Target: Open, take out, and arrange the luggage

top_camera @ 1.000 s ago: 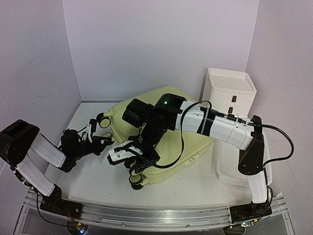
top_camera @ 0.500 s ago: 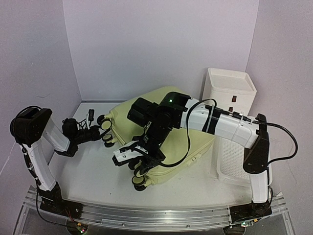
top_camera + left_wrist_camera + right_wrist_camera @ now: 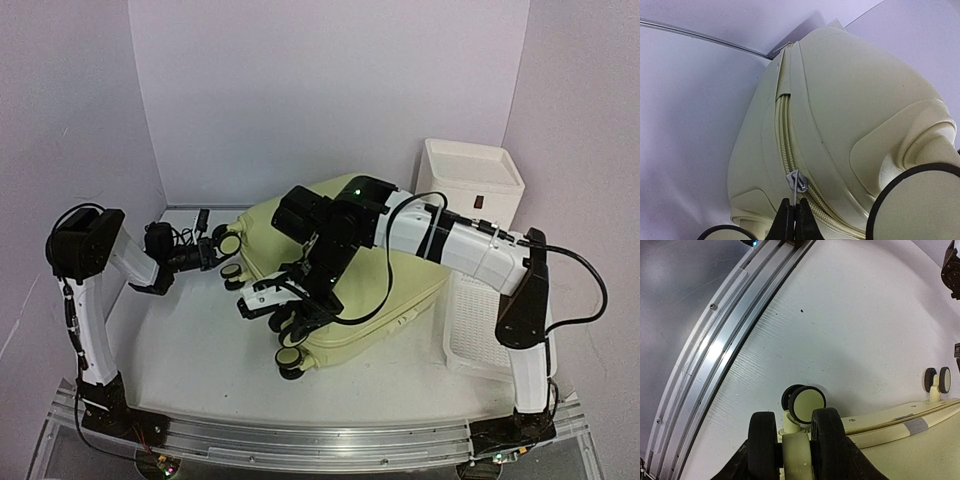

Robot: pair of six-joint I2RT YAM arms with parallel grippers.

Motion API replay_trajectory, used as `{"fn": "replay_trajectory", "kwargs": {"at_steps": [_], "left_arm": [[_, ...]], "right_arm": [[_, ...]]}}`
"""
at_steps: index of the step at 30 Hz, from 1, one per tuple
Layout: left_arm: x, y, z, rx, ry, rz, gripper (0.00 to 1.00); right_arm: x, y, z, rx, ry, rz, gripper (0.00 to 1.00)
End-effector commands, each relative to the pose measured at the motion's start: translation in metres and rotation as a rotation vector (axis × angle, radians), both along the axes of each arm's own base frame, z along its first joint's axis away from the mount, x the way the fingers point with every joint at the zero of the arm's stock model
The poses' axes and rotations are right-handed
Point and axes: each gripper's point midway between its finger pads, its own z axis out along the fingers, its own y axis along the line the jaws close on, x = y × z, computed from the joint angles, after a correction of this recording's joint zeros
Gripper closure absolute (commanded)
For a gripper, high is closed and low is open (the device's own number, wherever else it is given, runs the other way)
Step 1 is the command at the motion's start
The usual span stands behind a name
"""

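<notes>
Black fingers of the left gripper point(image 3: 794, 215) are clenched on the zipper pull point(image 3: 796, 181) at the wheel end of the luggage point(image 3: 410, 290). The luggage lies flat at the centre of the table point(image 3: 190, 350), wheels facing left. The right gripper point(image 3: 797, 462) reaches across the shell and straddles a twin caster point(image 3: 827, 435) at the near corner. It appears to grasp the caster, though finger contact is partly out of frame. A basket point(image 3: 470, 360) and a drawer box point(image 3: 470, 180) stand right of the luggage.
</notes>
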Motion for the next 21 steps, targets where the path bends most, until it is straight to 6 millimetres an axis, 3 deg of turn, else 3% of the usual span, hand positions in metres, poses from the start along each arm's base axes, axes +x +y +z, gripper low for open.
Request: {"fn": "replay_trajectory", "kwargs": {"at_steps": [1,7,12,16,21], "left_arm": [[0.060,0.056,-0.005,0.121,0.037,0.339,1.00],[0.043,0.082,0.004,0.094,0.083,0.373,1.00],[0.027,0.108,-0.008,0.129,0.118,0.485,1.00],[0.025,0.132,-0.017,0.147,0.170,0.642,1.00],[0.054,0.113,-0.010,0.105,0.171,0.615,1.00]], "right_arm": [[-0.061,-0.042,0.019,-0.179,0.372,-0.092,0.87],[-0.073,-0.055,0.034,-0.183,0.409,-0.079,0.89],[-0.085,-0.074,0.035,-0.187,0.432,-0.056,0.90],[-0.088,-0.078,0.038,-0.180,0.429,-0.053,0.91],[-0.090,-0.075,0.040,-0.164,0.450,-0.047,0.91]]}}
